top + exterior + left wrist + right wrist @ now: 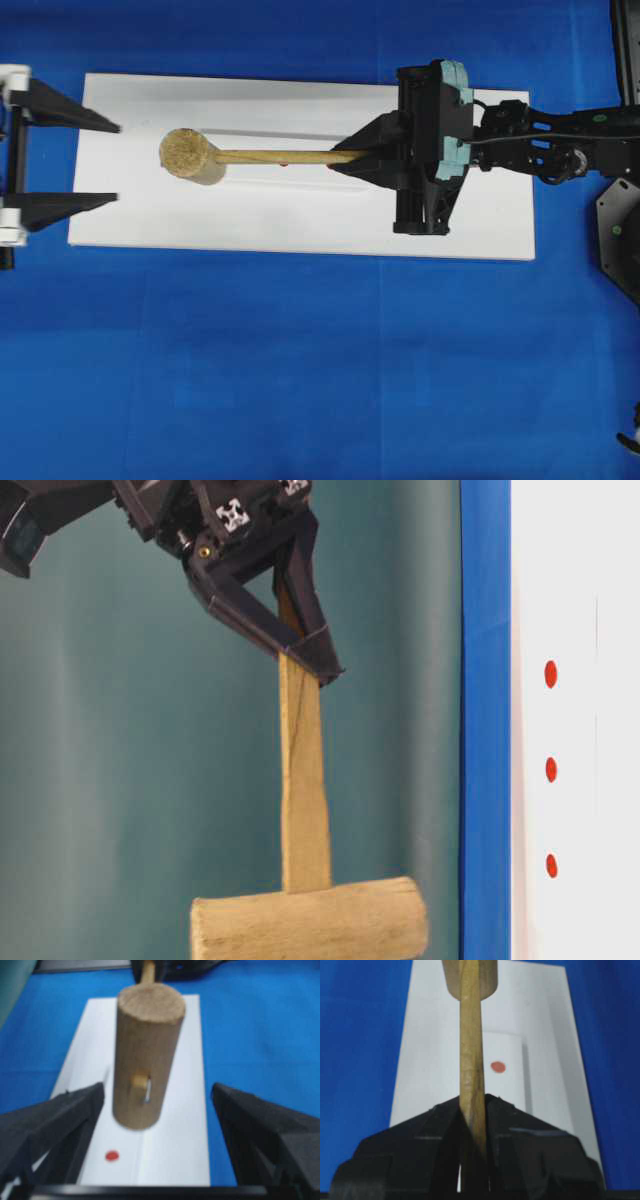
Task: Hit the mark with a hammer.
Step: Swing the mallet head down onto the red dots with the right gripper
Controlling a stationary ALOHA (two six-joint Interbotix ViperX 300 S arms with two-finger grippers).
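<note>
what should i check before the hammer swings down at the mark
1. Right gripper shut on the hammer handle: ok.
2. Hold at the handle's far end, head free: ok.
3. Left gripper open and clear of the hammer: ok, though its jaws flank the board's left end near the head.
4. Hammer head off the board: ok, the left wrist view shows it raised.
5. Head lined up over a red mark: cannot tell; three marks show in the table-level view.
6. Handle straight in the jaws: ok.
</note>
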